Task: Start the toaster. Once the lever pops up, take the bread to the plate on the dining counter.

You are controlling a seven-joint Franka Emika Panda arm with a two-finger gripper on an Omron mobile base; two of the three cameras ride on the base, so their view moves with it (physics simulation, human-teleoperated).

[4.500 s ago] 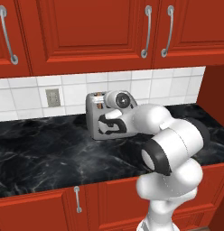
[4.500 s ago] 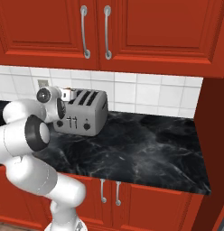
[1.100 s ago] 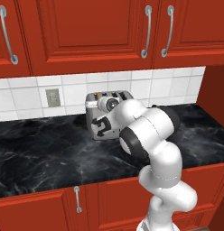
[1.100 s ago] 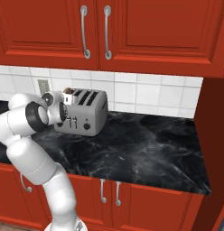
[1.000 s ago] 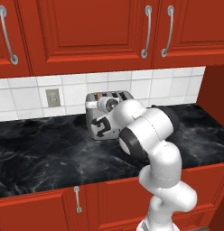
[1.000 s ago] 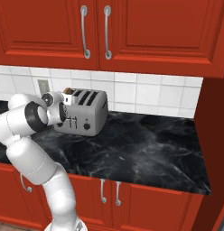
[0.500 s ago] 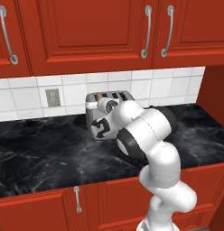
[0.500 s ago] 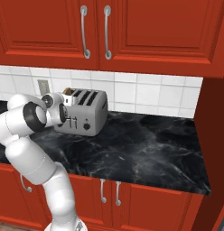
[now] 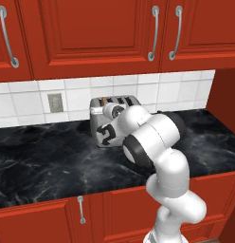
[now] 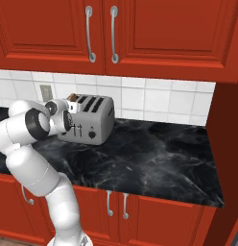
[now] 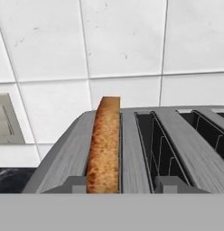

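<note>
the bread (image 11: 104, 146) stands on edge in the leftmost slot of the toaster (image 11: 141, 149), its upper part risen clear of the slot and its lower part sunk out of sight inside; in the hand view it is seen edge-on, its long axis running away from the camera toward the tiled wall (image 11: 127, 40), along the slot. in the left base view it shows as a small brown sliver at the toaster's top left, and in the right base view as a brown tip beside the robot's hand. the toaster sits on the black marble counter (image 10: 154, 149) against the white tiles, under the red cabinets (image 10: 140, 33), slots running front to back. much of its front is covered by the arm's wrist in the left base view; in the right base view one knob and a slider remain visible. the gripper (image 10: 69, 109) is at the toaster's front left corner, near the bread, but its fingers are too small and crowded by the wrist to make out, so i cannot tell whether it is spread or pinching anything. a grey wall outlet (image 11: 5, 119) is cut off at the hand view's left edge.
</note>
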